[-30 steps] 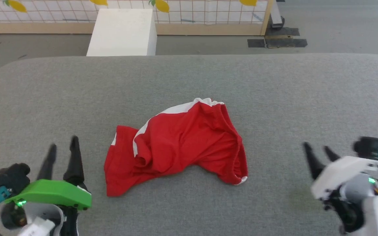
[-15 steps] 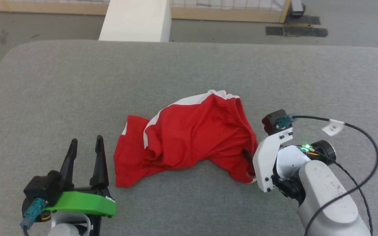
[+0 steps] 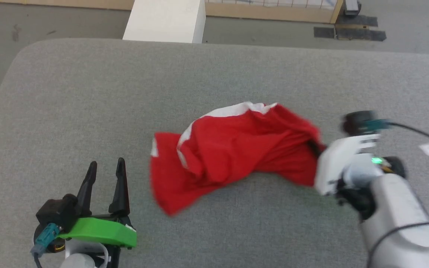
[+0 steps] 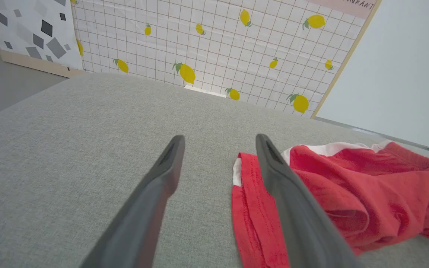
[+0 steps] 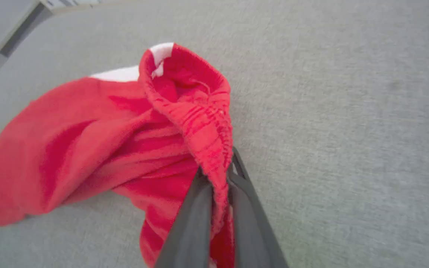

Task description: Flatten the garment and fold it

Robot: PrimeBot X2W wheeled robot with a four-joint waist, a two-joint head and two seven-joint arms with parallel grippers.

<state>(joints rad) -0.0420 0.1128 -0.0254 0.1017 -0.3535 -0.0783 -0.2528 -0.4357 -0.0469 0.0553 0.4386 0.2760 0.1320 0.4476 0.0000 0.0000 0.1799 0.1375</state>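
Red garment (image 3: 233, 149) lay crumpled right of centre on the grey surface (image 3: 88, 93), with white trim along its far edge. Right end effector (image 5: 218, 169) was clamped on the gathered waistband (image 5: 207, 126) at the garment's right end, fabric bunched above the fingers. Left end effector (image 3: 107, 162) sat just beside the garment's left edge, fingers spread, gripping nothing, apart from the cloth.

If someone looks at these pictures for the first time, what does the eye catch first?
The bright red shorts with white trim, crumpled in the middle of the grey padded surface, stand out at once. The right gripper has its jaws shut on the gathered waistband at their right end. The left gripper, under a vivid green cover, stands open beside their left edge.
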